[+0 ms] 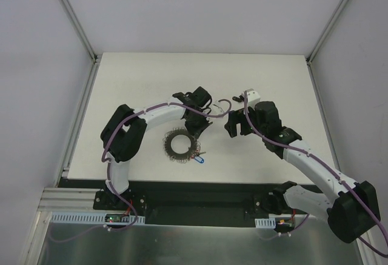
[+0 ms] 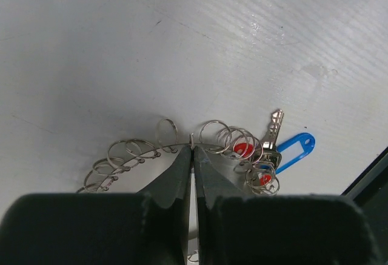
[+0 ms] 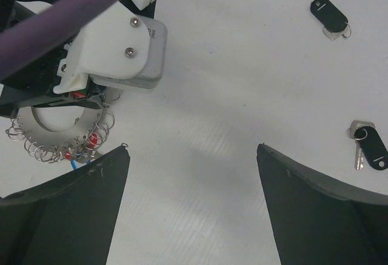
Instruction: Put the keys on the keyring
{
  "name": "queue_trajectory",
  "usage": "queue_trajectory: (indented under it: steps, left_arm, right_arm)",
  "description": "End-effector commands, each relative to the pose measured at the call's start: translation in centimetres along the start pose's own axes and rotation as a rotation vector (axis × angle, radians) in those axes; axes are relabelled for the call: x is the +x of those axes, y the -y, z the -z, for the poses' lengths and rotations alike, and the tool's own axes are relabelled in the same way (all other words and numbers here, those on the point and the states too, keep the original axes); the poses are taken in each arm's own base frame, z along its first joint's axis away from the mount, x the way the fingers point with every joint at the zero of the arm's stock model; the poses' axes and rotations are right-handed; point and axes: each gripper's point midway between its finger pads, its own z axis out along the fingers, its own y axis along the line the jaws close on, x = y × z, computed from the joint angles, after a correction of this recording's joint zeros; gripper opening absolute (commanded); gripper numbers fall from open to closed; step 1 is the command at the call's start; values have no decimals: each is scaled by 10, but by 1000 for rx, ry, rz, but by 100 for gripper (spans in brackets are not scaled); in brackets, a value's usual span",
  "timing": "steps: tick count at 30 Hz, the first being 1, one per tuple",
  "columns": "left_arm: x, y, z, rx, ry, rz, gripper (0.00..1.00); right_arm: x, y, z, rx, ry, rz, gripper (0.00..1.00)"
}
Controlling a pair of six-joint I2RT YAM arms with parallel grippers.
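White worktop [image 1: 151,77] between grey panels. Near its near edge, left of middle, lies the grey keyring [image 1: 180,144], with wire loops, red tags [image 2: 242,150], a blue tag [image 2: 296,150] and a silver key [image 2: 274,133]. The left hand [image 2: 193,150], fingers pressed together, touches its rim; whether it pinches a loop is unclear. The right hand [image 3: 193,151], spread wide, hovers beside the ring. Two black keys [image 3: 329,15] lie apart off to its side, the second key [image 3: 373,147] nearer. One shows from overhead.

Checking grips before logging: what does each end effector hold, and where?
Left end effector pinches the keyring at its rim; right end effector is open, holding nothing.
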Motion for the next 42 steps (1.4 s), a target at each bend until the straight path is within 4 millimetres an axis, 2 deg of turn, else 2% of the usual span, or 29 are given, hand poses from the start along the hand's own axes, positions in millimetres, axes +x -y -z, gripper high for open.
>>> queue_trajectory:
  steps: [1, 3, 8, 12, 16, 17, 19, 21, 22, 23, 25, 28, 30, 33, 34, 36, 38, 39, 41, 42]
  left_arm:
    - [-9, -2, 0, -39, -6, -1, 0]
    - [-6, -2, -4, -43, -17, 6, 0]
    - [-9, -3, -2, -62, -7, 28, 11]
    - [-21, -1, 10, -78, 48, 39, 19]
    - [-32, -1, 31, -118, 133, 50, 27]
    - [-29, -1, 31, -132, 136, 67, 28]
    - [-36, -3, 42, -161, 197, 74, 28]
    - [-27, -2, 41, -170, 208, 102, 28]
    - [-33, -2, 47, -176, 260, 100, 28]
    - [-23, 0, 42, -167, 253, 121, 28]
    - [-25, 4, 44, -151, 291, 135, 28]
    - [-10, 7, 41, -123, 298, 194, 28]
    - [-10, 4, 46, -117, 340, 229, 29]
    - [-5, 1, 56, -118, 405, 292, 33]
    - [2, 1, 59, -126, 415, 306, 33]
    - [4, -3, 66, -140, 458, 345, 36]
    - [14, -8, 76, -165, 501, 398, 41]
    - [14, -11, 80, -177, 530, 411, 43]
    - [27, -16, 90, -206, 574, 459, 47]
    - [30, -16, 93, -210, 588, 469, 49]
  right_arm:
    - [0, 1, 2, -4, 18, 10, 89]
    - [2, -2, 1, -19, 13, 13, 89]
    - [1, -7, -1, -53, 3, 30, 89]
    - [1, -11, -1, -74, -1, 44, 89]
    - [0, -13, -2, -92, -4, 49, 89]
    - [0, -14, -2, -95, -4, 51, 89]
    - [-1, -14, -1, -94, -1, 52, 89]
    - [1, -14, 0, -98, -6, 54, 89]
    - [1, -15, 0, -101, -6, 55, 88]
    - [2, -17, 0, -113, -10, 56, 88]
    - [4, -20, 0, -136, -16, 61, 88]
    - [9, -30, -3, -196, -40, 60, 87]
    - [12, -41, -6, -260, -62, 60, 85]
    - [17, -57, -13, -361, -97, 54, 80]
    - [24, -60, -20, -384, -131, 46, 79]
    - [23, -72, -26, -445, -144, 49, 75]
    - [32, -77, -37, -475, -186, 41, 71]
    - [25, -83, -41, -495, -164, 53, 70]
    - [35, -87, -54, -517, -206, 44, 67]
    - [34, -91, -58, -531, -205, 49, 64]
